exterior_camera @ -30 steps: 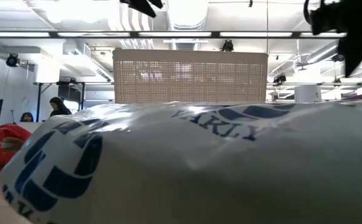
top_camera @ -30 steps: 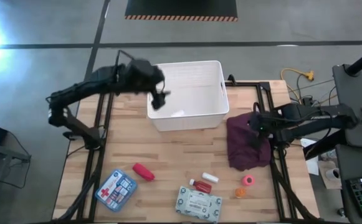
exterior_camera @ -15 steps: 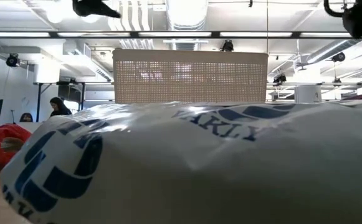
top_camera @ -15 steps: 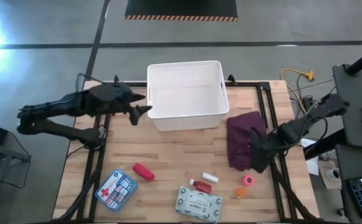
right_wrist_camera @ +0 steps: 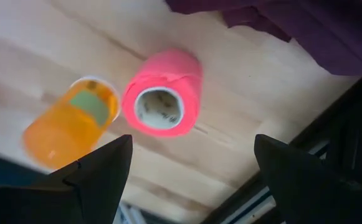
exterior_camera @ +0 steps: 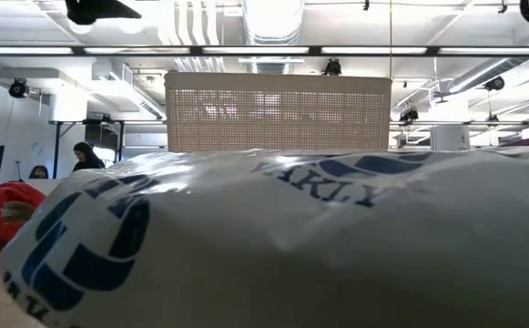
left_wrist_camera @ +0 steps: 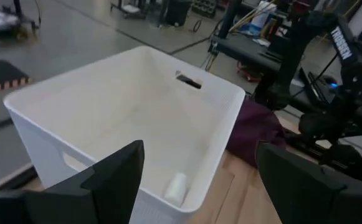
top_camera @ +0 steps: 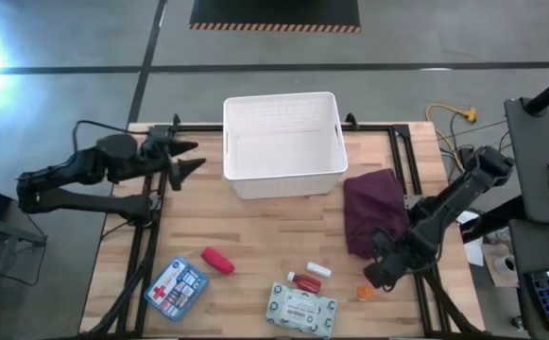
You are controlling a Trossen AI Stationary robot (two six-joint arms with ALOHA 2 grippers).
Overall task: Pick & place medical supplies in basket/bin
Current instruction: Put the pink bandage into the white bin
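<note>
The white bin stands at the table's far middle, with one small white item lying inside on its floor. My left gripper hovers open just left of the bin, facing it. My right gripper is open and points down over the pink roll and the orange piece, touching neither. Along the near edge lie the blue-white pouch, red cylinder, wipes pack, red-white tube and white bottle.
A maroon cloth lies crumpled right of the bin, just beyond my right gripper. A black metal frame runs along the table's right and left sides. In the low view the wipes pack fills the foreground.
My left gripper has drawn back from over the bin's left side toward the table's left edge, sinking a little. My right gripper has swung from over the maroon cloth toward the near edge, come down and tipped to point at the pink roll.
</note>
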